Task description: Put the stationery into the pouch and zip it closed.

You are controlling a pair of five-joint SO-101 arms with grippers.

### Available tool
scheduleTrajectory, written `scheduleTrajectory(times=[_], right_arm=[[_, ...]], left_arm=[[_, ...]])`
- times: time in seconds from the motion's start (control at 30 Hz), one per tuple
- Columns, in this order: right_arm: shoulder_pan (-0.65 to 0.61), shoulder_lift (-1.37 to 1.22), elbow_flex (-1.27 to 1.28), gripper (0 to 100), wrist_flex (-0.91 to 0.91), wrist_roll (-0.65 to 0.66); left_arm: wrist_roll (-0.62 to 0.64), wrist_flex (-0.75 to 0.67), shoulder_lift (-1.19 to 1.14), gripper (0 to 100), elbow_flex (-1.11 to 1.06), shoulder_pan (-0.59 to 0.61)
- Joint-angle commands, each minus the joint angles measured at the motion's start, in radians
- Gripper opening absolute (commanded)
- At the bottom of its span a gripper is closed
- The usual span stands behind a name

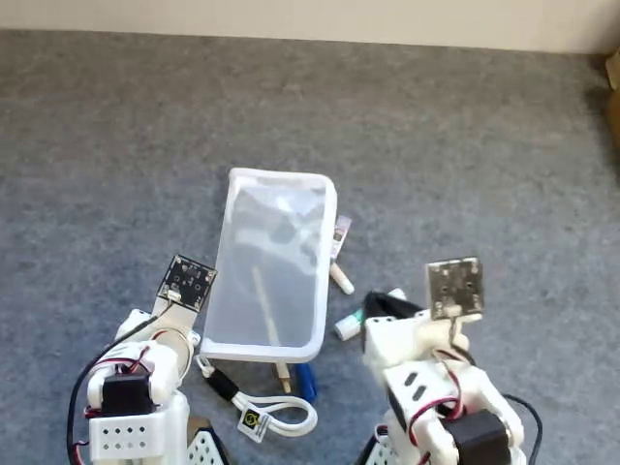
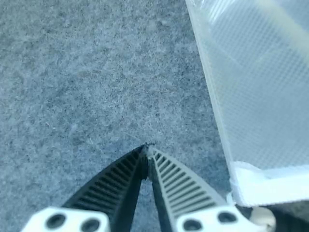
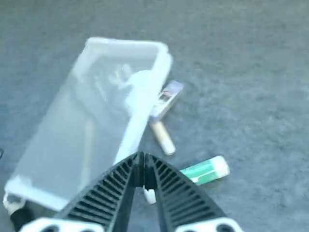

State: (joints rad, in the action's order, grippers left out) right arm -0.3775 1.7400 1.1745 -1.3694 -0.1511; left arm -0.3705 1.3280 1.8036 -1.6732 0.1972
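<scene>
- Grey carpet-like cloth covers the whole table (image 1: pixel 116 145); both arms stand at its near edge.
- In the middle lies the pouch (image 1: pixel 271 262), flat and half-transparent, with a white strap (image 1: pixel 276 415) at its near end. I cannot tell if its zip is open.
- Just beside the pouch, on the right arm's side, lie a pen (image 1: pixel 339 254) and a green-white glue stick (image 1: pixel 350 325). A blue item (image 1: pixel 306 381) sits at the near end.
- A pale stick shape shows through the pouch; inside or under it, I cannot say.
- Left claw (image 2: pixel 146 148) has its fingers pressed together and holds nothing. It hangs over bare cloth, just beside the pouch edge.
- Right claw (image 3: pixel 141 157) is also closed and empty, to the right of the pouch, near the glue stick.
- I judge the loading step is only at its start, because the stationery lies outside.
- Next, the right claw must open and come down across the glue stick, which may roll. The left one could hold the pouch mouth.
</scene>
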Motion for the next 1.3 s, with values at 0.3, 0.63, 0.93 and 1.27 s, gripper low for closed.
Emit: scheduleTrajectory(times=[0.3, 0.63, 0.93, 1.27], right_arm=[[-0.231, -0.619, -0.206, 22.6, -0.001, -0.135], [-0.486, -0.63, -0.191, 26.2, 0.094, -0.21], [-0.575, -0.716, -0.093, 26.2, 0.237, -0.216], [-0.59, -0.892, -0.094, 26.2, 0.332, -0.216]], left_arm=[[-0.008, 0.0, 0.007, 0, -0.022, 0.01], [-0.008, 0.0, 0.007, 0, -0.022, 0.01], [-0.008, 0.0, 0.007, 0, -0.022, 0.01], [-0.008, 0.0, 0.007, 0, -0.022, 0.01]])
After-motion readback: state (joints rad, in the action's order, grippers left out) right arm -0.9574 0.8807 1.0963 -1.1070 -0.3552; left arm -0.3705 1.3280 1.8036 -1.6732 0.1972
